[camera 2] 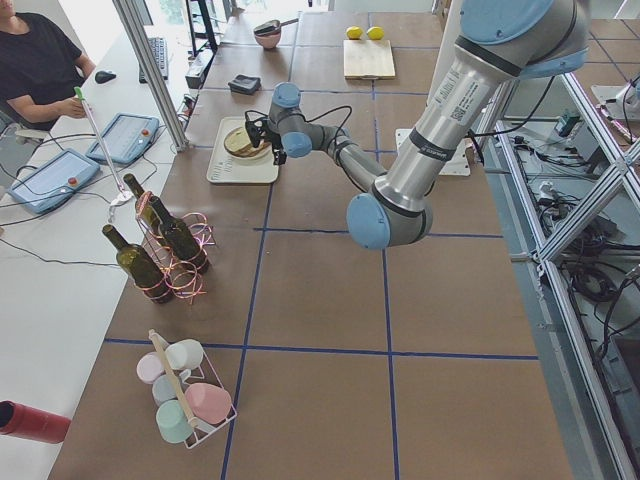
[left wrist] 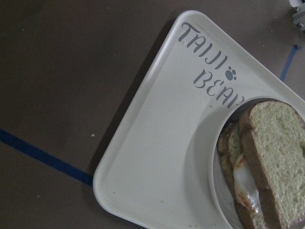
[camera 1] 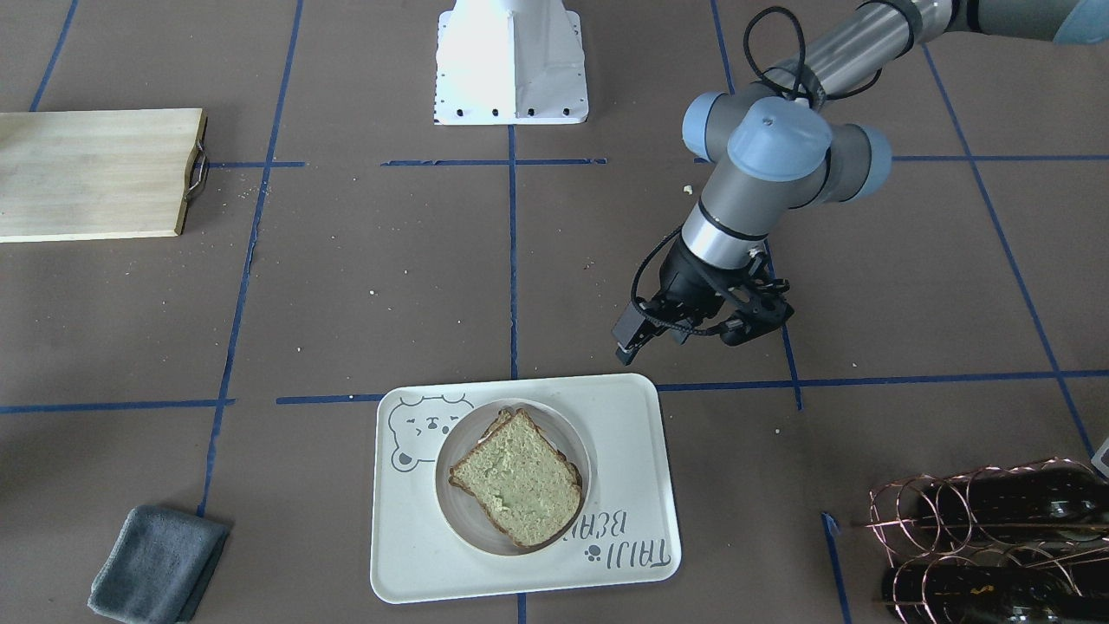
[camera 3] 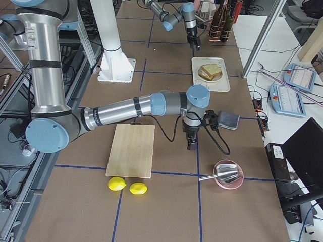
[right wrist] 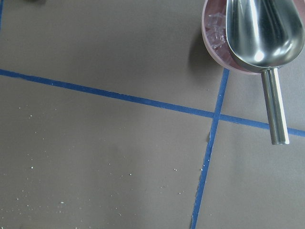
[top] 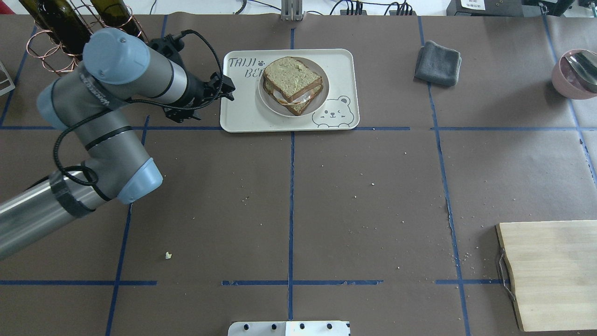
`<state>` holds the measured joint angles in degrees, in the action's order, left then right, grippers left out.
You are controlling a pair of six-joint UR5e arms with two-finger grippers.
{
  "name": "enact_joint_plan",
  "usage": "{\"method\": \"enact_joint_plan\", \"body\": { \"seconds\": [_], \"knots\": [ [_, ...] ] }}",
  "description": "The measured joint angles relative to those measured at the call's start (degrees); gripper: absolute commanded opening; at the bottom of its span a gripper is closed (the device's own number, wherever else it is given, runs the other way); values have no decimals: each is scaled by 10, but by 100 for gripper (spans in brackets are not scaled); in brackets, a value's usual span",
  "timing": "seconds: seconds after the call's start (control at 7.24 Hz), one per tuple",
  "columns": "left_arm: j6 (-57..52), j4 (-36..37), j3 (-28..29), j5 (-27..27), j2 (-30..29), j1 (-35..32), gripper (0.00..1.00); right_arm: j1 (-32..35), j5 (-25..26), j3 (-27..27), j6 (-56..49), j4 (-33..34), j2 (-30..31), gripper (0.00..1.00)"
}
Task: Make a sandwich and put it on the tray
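Far left of the overhead view, the left arm (top: 122, 70) sweeps in from the lower corner, folds at the elbow and runs its wrist level toward the tray (top: 242, 109). The left gripper (top: 227, 88) hangs just off the tray's left end, clear of it. Whether its fingers are apart or together I can't tell from these angles. Its wrist camera looks straight down on the corner with the "TAIJI BEAR" lettering.

Moving to centre, there's the sandwich (top: 293, 79), sitting on a small white plate (top: 321, 99) that rests on the tray. Two slices are stacked slightly askew, and the white edge of egg (left wrist: 244, 177) peeks out between them.

Further right, a folded grey cloth (top: 437, 57) lies on the table. Beyond it is a pink bowl (top: 562, 81) with a metal scoop (top: 583, 65) in it.

The right arm (camera 3: 121, 108) shows in the right side view. It is stretched low and long across the table, wrist turned down, and the right gripper (camera 3: 191, 144) hangs over bare table between the wooden cutting board (camera 3: 132, 148) and that bowl — open or closed, can't tell.
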<state>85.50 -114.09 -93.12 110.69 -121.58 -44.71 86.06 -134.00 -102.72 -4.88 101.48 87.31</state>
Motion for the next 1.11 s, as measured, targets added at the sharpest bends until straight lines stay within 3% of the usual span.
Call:
{"method": "enact_joint_plan", "body": {
  "seconds": [0.28,0.55,0.83,1.11],
  "knots": [
    [-183,81,-72,2,54,-50,100,12,-1,17,1,0,2,100],
    [-334,108,-110,7,120,-105,100,34,-5,52,-2,-2,6,100],
    [-477,113,-124,12,187,-158,100,57,-16,59,-2,-2,15,100],
    [-660,115,-117,60,248,-241,100,70,-24,55,0,-24,28,100]
  ]
}}
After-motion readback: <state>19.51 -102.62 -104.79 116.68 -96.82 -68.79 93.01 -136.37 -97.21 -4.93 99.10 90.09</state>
